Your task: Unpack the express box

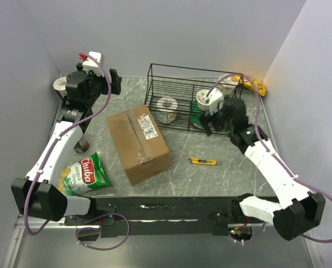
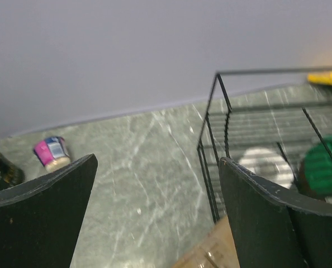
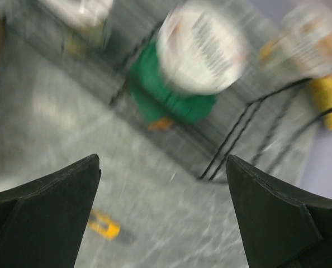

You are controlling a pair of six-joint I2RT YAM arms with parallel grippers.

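The express box (image 1: 137, 142), a brown carton with a taped seam and a white label, lies closed left of the table's middle. Only its corner (image 2: 210, 257) shows at the bottom of the left wrist view. My left gripper (image 1: 113, 82) is raised at the back left, behind the box and apart from it; it is open (image 2: 157, 162) with nothing between its fingers. My right gripper (image 1: 209, 125) hovers at the front of the black wire basket (image 1: 194, 95), to the right of the box. It too is open and empty (image 3: 163, 162).
A yellow utility knife (image 1: 202, 161) lies right of the box, below my right gripper (image 3: 104, 225). The basket holds a white roll (image 1: 167, 109) and a green white-lidded container (image 3: 197, 56). A green chips bag (image 1: 85, 173) lies front left. A small pink cup (image 2: 53, 152) stands back left, a yellow packet (image 1: 256, 85) behind the basket.
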